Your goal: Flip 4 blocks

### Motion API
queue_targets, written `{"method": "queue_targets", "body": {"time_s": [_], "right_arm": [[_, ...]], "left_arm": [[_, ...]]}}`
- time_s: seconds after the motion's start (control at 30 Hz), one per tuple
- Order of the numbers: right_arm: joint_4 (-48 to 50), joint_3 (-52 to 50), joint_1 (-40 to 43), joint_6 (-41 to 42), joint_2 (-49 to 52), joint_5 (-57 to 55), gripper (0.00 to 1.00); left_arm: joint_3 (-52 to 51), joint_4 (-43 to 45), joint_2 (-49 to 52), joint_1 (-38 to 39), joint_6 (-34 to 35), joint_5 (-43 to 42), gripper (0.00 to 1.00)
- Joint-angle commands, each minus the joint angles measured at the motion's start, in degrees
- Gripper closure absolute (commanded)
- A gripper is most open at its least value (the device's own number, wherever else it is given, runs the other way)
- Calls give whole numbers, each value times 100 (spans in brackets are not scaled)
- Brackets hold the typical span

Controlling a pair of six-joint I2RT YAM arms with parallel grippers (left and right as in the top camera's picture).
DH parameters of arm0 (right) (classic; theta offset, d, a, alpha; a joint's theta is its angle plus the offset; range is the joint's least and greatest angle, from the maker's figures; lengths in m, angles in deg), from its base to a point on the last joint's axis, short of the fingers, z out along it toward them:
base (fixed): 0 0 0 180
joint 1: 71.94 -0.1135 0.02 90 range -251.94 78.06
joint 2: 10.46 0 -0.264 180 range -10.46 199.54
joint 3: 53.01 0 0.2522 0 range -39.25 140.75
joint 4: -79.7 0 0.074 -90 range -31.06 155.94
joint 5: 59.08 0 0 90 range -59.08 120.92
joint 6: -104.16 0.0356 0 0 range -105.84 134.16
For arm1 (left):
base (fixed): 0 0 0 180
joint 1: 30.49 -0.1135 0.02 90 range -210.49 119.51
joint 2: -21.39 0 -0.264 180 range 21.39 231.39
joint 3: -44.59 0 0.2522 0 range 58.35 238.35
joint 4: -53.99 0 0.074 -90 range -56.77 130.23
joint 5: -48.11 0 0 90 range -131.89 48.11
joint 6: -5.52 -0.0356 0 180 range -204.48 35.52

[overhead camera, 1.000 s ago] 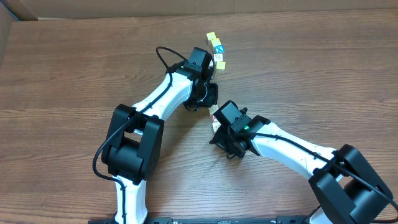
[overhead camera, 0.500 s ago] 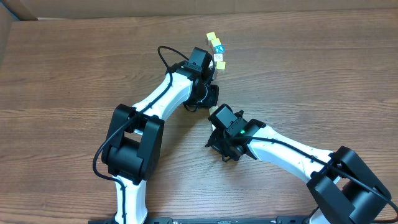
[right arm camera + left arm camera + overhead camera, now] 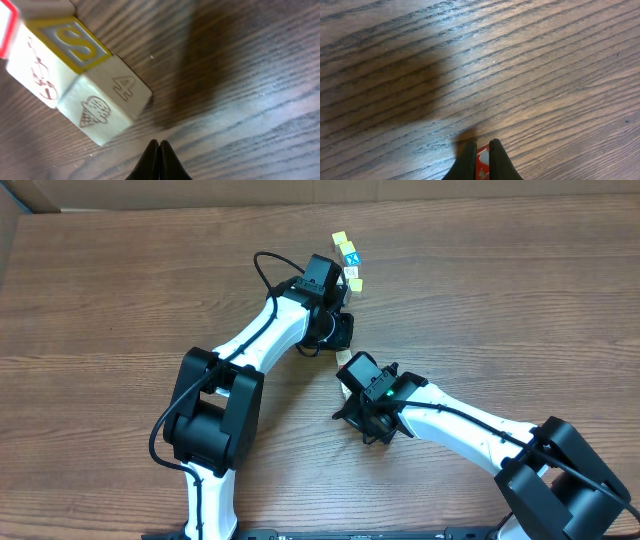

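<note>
My left gripper (image 3: pixel 481 145) is shut and empty, held low over the bare wood, with a red block with white print just beyond its tips; in the overhead view this gripper (image 3: pixel 340 332) hides the block. My right gripper (image 3: pixel 158 144) is shut and empty, its tip just short of a cream block with a "4" and an ice-cream cone (image 3: pixel 107 107). That block touches another with a yellow-framed "S" (image 3: pixel 56 55). A red-framed edge (image 3: pixel 7 26) shows at the top left corner. From overhead, a cream block (image 3: pixel 343 357) lies right by the right gripper (image 3: pixel 348 368).
A short row of small cubes lies beyond the left gripper: a yellow one (image 3: pixel 340 238), a blue one (image 3: pixel 349 252), a white one (image 3: pixel 352 272) and another yellow one (image 3: pixel 356 284). Both white arms cross the middle of the wooden table (image 3: pixel 120 290).
The right arm's wrist has shifted a little away from the left gripper and is still moving slowly. The left arm has hardly moved.
</note>
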Motion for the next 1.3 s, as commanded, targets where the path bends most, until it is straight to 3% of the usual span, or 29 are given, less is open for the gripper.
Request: {"method": "queue_targets", "body": {"time_s": [0.0,1.27], "right_arm": [[151,-42,-63,90,37,-181,96],[691,-52,-487,105,39,-509,96]], "left_arm": [[20,22,-11,44,-155,-81,96],[15,72,138,44,-219,-42,96]]}}
